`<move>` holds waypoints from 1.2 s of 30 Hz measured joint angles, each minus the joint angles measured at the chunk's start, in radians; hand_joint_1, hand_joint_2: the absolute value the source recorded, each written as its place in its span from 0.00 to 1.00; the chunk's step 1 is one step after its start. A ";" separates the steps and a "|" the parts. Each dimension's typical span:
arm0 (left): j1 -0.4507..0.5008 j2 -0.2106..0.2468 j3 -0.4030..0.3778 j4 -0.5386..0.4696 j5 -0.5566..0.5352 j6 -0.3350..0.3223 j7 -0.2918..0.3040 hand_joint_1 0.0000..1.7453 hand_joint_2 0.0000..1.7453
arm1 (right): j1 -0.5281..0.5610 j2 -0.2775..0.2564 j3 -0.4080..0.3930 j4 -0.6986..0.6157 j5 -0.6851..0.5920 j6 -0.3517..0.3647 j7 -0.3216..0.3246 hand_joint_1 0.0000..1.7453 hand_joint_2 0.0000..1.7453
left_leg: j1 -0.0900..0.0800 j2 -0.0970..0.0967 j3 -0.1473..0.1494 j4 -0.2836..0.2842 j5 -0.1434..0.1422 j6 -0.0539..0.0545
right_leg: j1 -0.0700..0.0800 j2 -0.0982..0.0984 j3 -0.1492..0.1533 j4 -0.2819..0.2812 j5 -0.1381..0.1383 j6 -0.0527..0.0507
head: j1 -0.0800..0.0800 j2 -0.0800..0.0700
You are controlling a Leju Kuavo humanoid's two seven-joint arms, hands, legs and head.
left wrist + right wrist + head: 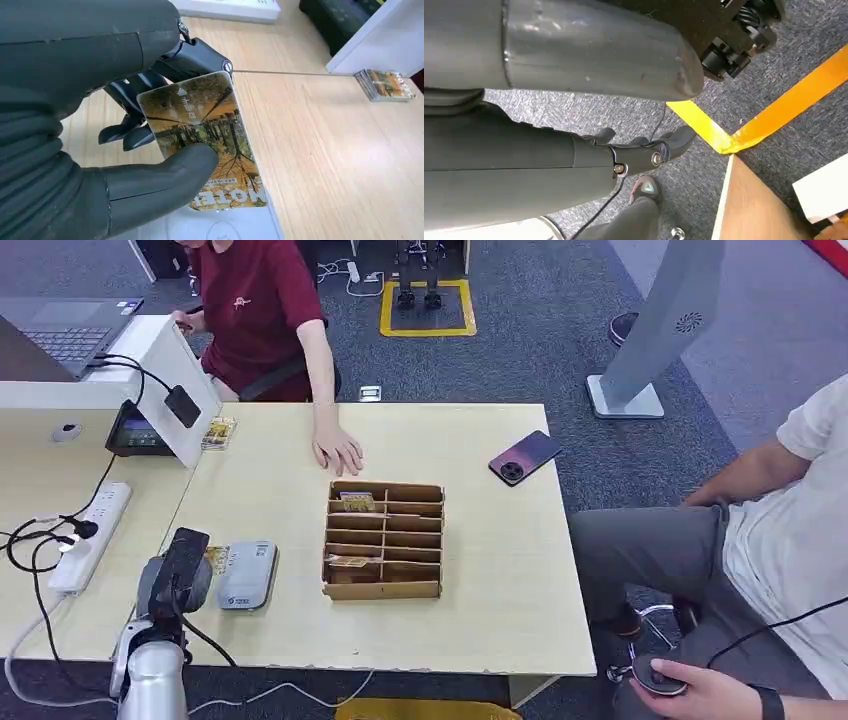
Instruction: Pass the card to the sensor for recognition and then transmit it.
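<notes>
My left hand is at the table's front left and pinches a card between its thumb and its dark fingers. The card is printed with autumn trees and a yellow band of lettering. It hangs just left of the grey sensor pad, whose pale edge peeks out beyond it. From the head view just a yellow sliver of the card shows beside the hand. My right hand hangs low beside the table over the carpet, fingers loosely apart and holding nothing.
A cardboard divider box with cards in some slots stands mid-table. A person's hand rests behind it, and a phone lies at the far right. A card stack lies by the white stand, and a power strip lies at left.
</notes>
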 joint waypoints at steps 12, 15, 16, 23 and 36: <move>-0.002 0.015 0.010 0.051 0.049 -0.041 -0.003 1.00 1.00 | -0.005 0.003 -0.018 -0.005 0.019 0.005 -0.006 0.00 0.00 | 0.000 0.000 0.000 0.000 0.000 0.000 | 0.000 0.000 0.000 0.000 0.000 0.000 | 0.000 0.000; 0.000 0.018 0.014 0.055 0.122 -0.080 -0.017 1.00 1.00 | -0.006 0.003 -0.022 -0.005 0.030 0.009 -0.007 0.00 0.00 | 0.000 0.000 0.000 0.000 0.000 0.000 | 0.000 0.000 0.000 0.000 0.000 0.000 | 0.000 0.000; 0.001 0.019 0.014 0.055 0.137 -0.090 -0.015 1.00 1.00 | -0.006 0.003 -0.023 -0.005 0.032 0.011 -0.009 0.00 0.00 | 0.000 0.000 0.000 0.000 0.000 0.000 | 0.000 0.000 0.000 0.000 0.000 0.000 | 0.000 0.000; 0.003 0.026 0.013 0.067 0.153 -0.101 0.015 1.00 1.00 | -0.013 0.003 -0.035 -0.005 0.044 0.018 -0.015 0.00 0.00 | 0.000 0.000 0.000 0.000 0.000 0.000 | 0.000 0.000 0.000 0.000 0.000 0.000 | 0.000 0.000; 0.005 0.050 0.005 0.102 0.115 -0.075 0.040 1.00 1.00 | -0.016 0.004 -0.043 -0.005 0.060 0.020 -0.012 0.00 0.00 | 0.000 0.000 0.000 0.000 0.000 0.000 | 0.000 0.000 0.000 0.000 0.000 0.000 | 0.000 0.000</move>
